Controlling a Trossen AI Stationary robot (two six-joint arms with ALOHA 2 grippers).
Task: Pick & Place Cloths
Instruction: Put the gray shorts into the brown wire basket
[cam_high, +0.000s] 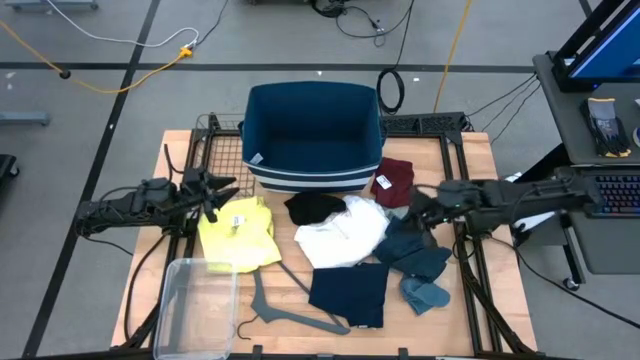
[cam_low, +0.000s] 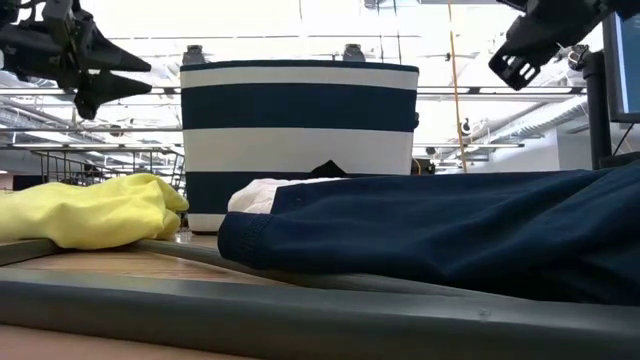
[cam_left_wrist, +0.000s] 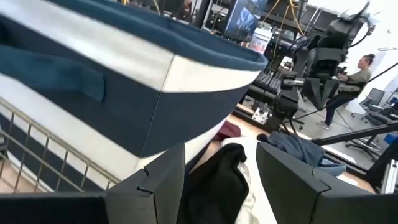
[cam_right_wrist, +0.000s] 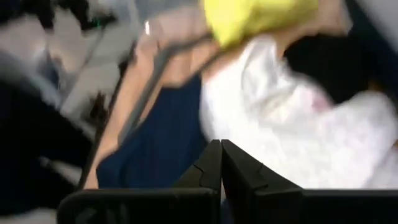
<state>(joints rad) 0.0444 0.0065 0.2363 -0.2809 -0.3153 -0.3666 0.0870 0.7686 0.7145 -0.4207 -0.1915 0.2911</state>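
The cloths lie on the table in front of a navy-and-white basket (cam_high: 313, 135): yellow (cam_high: 240, 232), black (cam_high: 315, 207), white (cam_high: 345, 235), maroon (cam_high: 395, 180), navy (cam_high: 350, 292) and teal rags (cam_high: 415, 255). My left gripper (cam_high: 225, 190) hangs open in the air above the yellow cloth's far edge, pointing toward the black cloth (cam_left_wrist: 217, 180). My right gripper (cam_high: 415, 205) is shut and empty, raised above the table between the maroon cloth and the teal rags. Its wrist view looks past the shut fingers (cam_right_wrist: 217, 165) onto the white cloth (cam_right_wrist: 286, 118).
A grey plastic hanger (cam_high: 290, 312) lies at the near edge beside the navy cloth. A clear plastic bin (cam_high: 195, 305) sits at the near left corner. A wire rack (cam_high: 225, 150) stands left of the basket. A person (cam_left_wrist: 357, 71) shows in the room beyond.
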